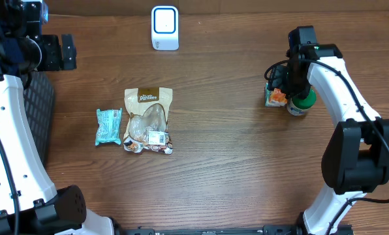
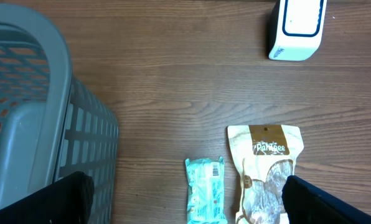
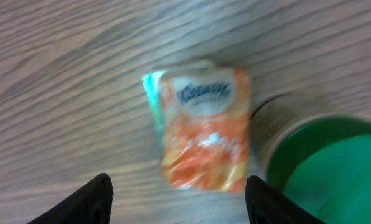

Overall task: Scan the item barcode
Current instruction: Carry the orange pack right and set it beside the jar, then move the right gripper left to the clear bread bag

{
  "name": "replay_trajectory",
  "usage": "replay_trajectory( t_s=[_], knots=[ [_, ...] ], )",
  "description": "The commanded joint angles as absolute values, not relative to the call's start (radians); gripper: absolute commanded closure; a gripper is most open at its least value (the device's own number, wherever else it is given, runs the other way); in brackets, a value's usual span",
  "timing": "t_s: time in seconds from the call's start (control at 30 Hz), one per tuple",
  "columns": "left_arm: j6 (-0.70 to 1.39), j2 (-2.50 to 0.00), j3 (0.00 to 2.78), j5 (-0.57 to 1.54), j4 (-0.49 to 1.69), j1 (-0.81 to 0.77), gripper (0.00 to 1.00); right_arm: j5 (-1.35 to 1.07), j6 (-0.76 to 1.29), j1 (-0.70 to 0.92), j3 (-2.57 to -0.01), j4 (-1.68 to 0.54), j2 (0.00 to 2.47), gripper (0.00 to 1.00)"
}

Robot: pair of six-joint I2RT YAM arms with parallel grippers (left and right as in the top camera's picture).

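with the right gripper (image 3: 179,186) hovering jaws apart over the orange tissue pack (image 3: 204,130) at the table's 3 o'clock, centre on the pack alone, clear of the green-lidded jar (image 3: 322,162) just beside its 4 o'clock, then face its barcode to the scanner (image 1: 164,27) at 12 o'clock; the left gripper (image 2: 185,186) idles, jaws wide apart.

A white barcode scanner (image 1: 164,27) with a blue-ringed face stands at the table's twelve o'clock edge. Out at two o'clock lies an orange Kleenex tissue pack (image 3: 204,127), logo up, with a green-lidded jar (image 1: 301,103) just beside it at its three o'clock. Around nine o'clock a tan snack pouch (image 1: 149,121) lies flat, with a teal wrapped packet (image 1: 108,126) just beside it at its nine.
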State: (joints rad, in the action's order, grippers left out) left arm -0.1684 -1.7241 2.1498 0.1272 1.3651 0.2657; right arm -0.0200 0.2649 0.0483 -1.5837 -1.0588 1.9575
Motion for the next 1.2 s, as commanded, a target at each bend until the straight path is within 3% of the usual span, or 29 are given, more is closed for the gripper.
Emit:
replay_trajectory(
  t_s=[0.0,0.3,0.53,0.8,1.0,1.17],
  knots=[
    [-0.187,-1.722,2.17,0.126,1.364,0.268,0.01,-0.17,0.25,0.051,-1.685,-1.094,1.951,0.35],
    [-0.187,-1.722,2.17,0.126,1.364,0.268,0.01,-0.548,0.254,0.138,-1.717,-1.118,1.953,0.35],
    [-0.187,-1.722,2.17,0.126,1.364,0.268,0.0,-0.547,0.302,0.316,-1.664,-1.038,1.983,0.35],
    [-0.187,-1.722,2.17,0.126,1.364,0.268,0.0,-0.509,0.45,0.549,-1.642,-0.792,2.084,0.32],
    [-0.187,-1.722,2.17,0.126,1.364,0.268,0.0,-0.485,0.45,0.695,-1.642,-0.555,2.156,0.32],
    [-0.187,-1.722,2.17,0.126,1.364,0.268,0.01,-0.392,0.45,0.771,-1.642,-0.482,2.17,0.35]
  ],
)
